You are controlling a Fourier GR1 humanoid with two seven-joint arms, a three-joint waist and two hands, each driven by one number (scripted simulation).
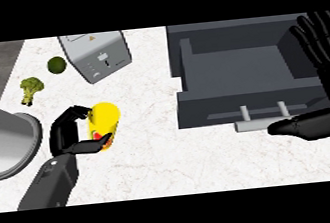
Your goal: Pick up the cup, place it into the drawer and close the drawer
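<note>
A yellow cup (pixel 106 118) with a red mark near its base stands upright on the white marble counter at left centre. My left hand (pixel 72 135) is curled round it, fingers over its left side and thumb in front of its lower part. The grey drawer (pixel 249 106) stands open at the right, its inside bare, with a pale handle (pixel 262 122) on its front. My right hand (pixel 327 67) is raised at the drawer's right edge, fingers straight and spread, thumb stretched out near the handle.
A grey toaster-like appliance (pixel 97 54) sits at the back centre. A green lime (pixel 57 64) and a broccoli floret (pixel 31 88) lie at the back left. A large metal pot (pixel 0 137) stands at the left edge, close beside my left forearm.
</note>
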